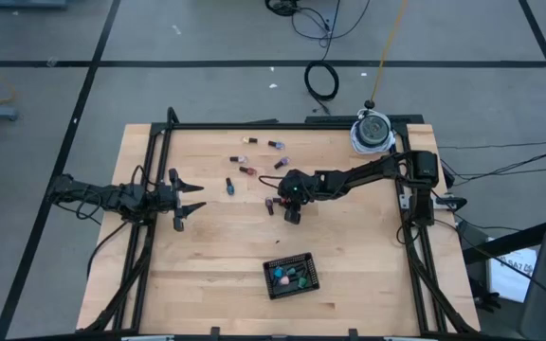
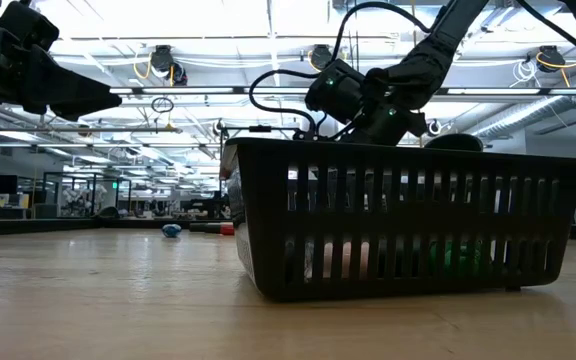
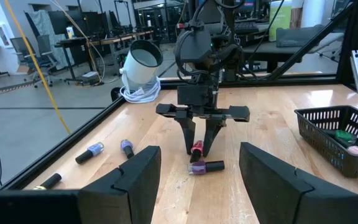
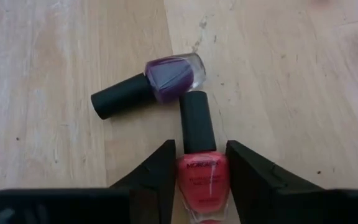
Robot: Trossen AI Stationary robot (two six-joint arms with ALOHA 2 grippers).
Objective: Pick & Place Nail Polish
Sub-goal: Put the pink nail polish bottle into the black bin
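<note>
**Closing on a red bottle mid-desk**

Straddling a red nail polish bottle (image 4: 202,177), the right gripper (image 4: 201,171) stands near the middle of the desk (image 1: 216,256). Its two fingers (image 4: 151,174) sit just beside the glass on either side, narrow, but whether they actually press it cannot be told. The bottle's lower end is cut off by the frame edge in the right wrist view. Its black cap points toward a purple bottle (image 4: 173,76) lying on its side, and the cap tip appears to touch that bottle's glass.

From the left wrist view the red bottle (image 3: 196,149) is half hidden between the right arm's fingers, with the purple one (image 3: 204,166) on the wood just beside it. The left gripper (image 1: 190,197) hovers at the desk's left side, jaws part open and holding nothing.

More bottles (image 1: 245,159) are scattered toward the far edge; their colours are hard to make out from above. The black basket (image 1: 292,276) near the front edge holds several bottles, seen only as blurs through its slats in the low view.
</note>
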